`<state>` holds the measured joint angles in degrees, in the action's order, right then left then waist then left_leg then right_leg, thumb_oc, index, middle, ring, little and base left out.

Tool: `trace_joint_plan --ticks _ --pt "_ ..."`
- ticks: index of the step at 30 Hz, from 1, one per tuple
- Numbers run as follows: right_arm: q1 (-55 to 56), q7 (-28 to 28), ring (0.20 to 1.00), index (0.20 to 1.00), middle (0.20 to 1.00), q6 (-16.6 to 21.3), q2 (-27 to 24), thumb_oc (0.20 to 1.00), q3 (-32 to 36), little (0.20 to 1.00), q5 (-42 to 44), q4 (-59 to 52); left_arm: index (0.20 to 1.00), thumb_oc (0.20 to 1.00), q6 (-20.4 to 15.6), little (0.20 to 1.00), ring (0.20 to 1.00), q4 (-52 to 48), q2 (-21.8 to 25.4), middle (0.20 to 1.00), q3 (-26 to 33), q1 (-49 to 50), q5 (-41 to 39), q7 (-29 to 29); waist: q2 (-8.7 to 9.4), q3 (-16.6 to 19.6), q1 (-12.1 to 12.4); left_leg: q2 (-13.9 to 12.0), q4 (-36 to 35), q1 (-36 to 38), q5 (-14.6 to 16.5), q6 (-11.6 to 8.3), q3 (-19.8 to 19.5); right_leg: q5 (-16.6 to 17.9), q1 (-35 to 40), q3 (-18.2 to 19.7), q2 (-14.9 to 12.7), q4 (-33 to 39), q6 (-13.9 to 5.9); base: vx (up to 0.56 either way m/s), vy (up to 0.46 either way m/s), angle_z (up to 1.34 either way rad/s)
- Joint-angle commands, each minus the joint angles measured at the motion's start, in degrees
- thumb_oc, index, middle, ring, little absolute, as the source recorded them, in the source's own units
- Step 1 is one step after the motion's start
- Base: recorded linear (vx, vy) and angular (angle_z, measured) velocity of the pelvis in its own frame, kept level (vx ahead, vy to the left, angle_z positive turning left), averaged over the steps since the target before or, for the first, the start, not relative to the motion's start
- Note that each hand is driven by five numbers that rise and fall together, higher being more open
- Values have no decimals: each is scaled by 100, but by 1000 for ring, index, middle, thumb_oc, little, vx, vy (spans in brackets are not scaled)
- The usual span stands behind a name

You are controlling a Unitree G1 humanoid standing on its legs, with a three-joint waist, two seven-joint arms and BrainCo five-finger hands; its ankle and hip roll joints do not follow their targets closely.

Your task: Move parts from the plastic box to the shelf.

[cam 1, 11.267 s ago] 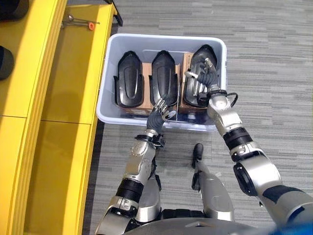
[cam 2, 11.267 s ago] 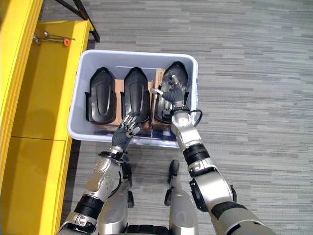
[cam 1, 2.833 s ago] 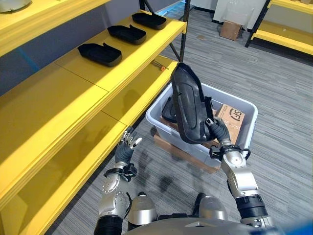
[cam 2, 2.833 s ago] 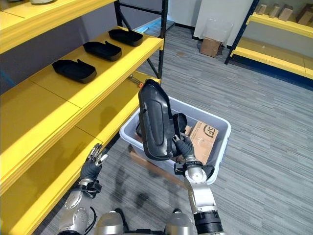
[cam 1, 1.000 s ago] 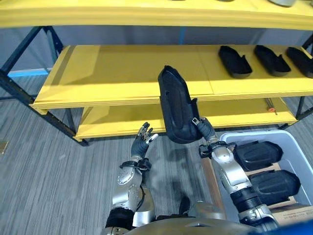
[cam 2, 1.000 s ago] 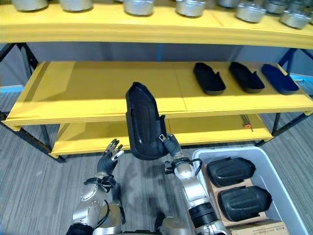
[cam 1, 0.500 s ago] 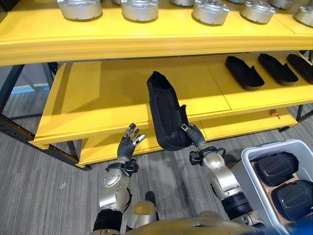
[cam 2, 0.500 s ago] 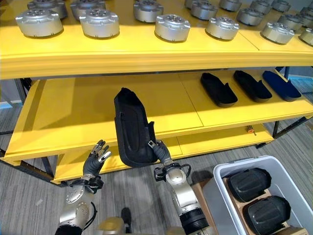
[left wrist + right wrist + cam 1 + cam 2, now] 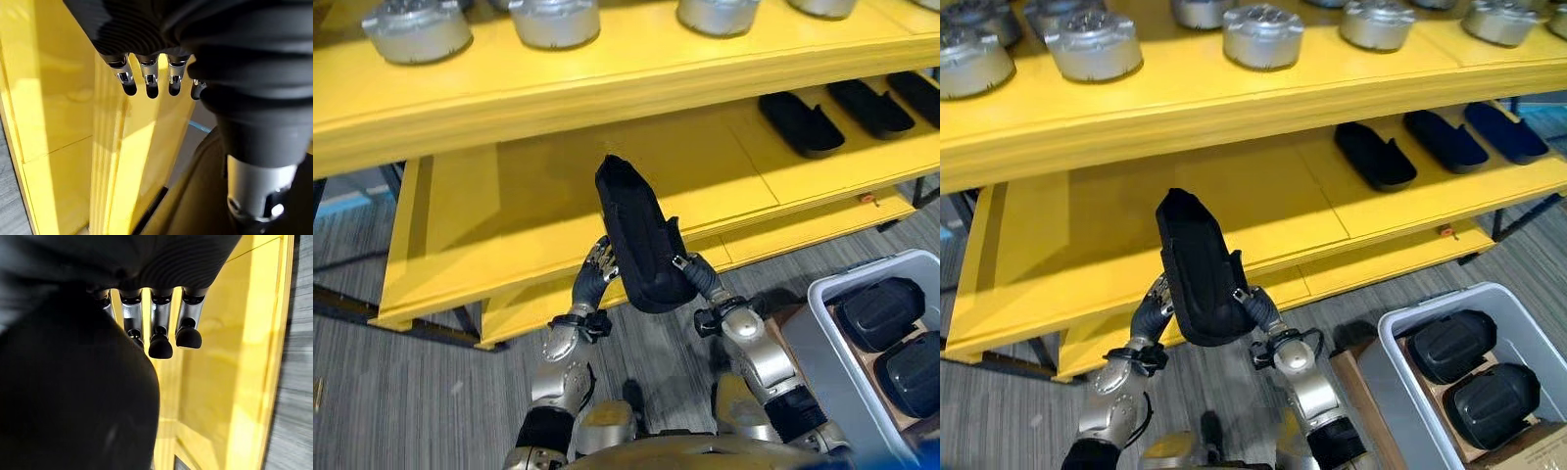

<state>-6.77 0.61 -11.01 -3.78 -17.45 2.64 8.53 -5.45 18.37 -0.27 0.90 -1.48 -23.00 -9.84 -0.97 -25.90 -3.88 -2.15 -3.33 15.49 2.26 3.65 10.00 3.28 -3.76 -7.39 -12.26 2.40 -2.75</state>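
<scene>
Held lying back, black shoe-shaped part (image 9: 640, 238), w/ hollow molded side, matte

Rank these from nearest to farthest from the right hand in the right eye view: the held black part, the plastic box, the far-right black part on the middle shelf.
1. Held black part: in the right hand, hollow side up before the shelf.
2. Plastic box: on the floor, lower right.
3. Far-right shelf part: upper right, at the shelf's end.

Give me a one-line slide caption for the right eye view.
Right hand holds a black part hollow side up before the yellow shelf; left hand touches its side.
</scene>
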Motion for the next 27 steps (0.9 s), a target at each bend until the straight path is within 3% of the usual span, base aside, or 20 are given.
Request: trace_joint_plan --ticks 1,3,5,13,21,27 --pt "-431 -20 200 200 200 444 179 200 289 200 41 -634 1000 1000 -306 1000 1000 -595 -181 1000 25 134 85 -77 -62 105 -198 -458 -129 663 -568 -656 75 59 897 218 -60 -478 102 38 -124 95" --pt "-440 -18 200 200 200 442 175 200 309 200 11 -581 1000 1000 -312 1000 1000 -602 -344 1000 34 311 83 -143 -44 56 -142 -552 -70 764 -579 -645 133 100 1036 66 -55 -656 99 121 -247 73" --pt "-329 -40 200 200 200 463 155 200 333 200 7 -555 1000 1000 -329 1000 1000 -605 -459 1000 -4 456 116 -193 -42 35 -88 -704 -100 859 -598 -593 138 46 1204 127 141 -798 93 118 -269 -26" --pt "-308 -58 200 200 200 460 63 200 319 200 102 -529 1000 1000 -313 1000 1000 -723 -579 1000 -45 551 162 -188 66 9 85 -948 -167 959 -654 -567 265 -9 1508 -31 368 -761 113 67 -160 -6" --pt "-1006 -322 200 200 200 409 -59 200 304 200 284 -232 1000 1000 -226 1000 1000 -673 -539 1000 -209 643 210 -206 31 32 273 -1016 -167 997 -656 -564 280 -39 1731 -121 438 -684 116 39 -73 5" --pt "-1956 -710 200 200 200 365 -81 200 267 200 513 597 1000 1000 -178 1000 1000 -658 -506 1000 -290 739 175 -237 -107 103 494 -1027 -166 930 -659 -588 275 -49 1859 -181 465 -538 121 9 -32 -1"
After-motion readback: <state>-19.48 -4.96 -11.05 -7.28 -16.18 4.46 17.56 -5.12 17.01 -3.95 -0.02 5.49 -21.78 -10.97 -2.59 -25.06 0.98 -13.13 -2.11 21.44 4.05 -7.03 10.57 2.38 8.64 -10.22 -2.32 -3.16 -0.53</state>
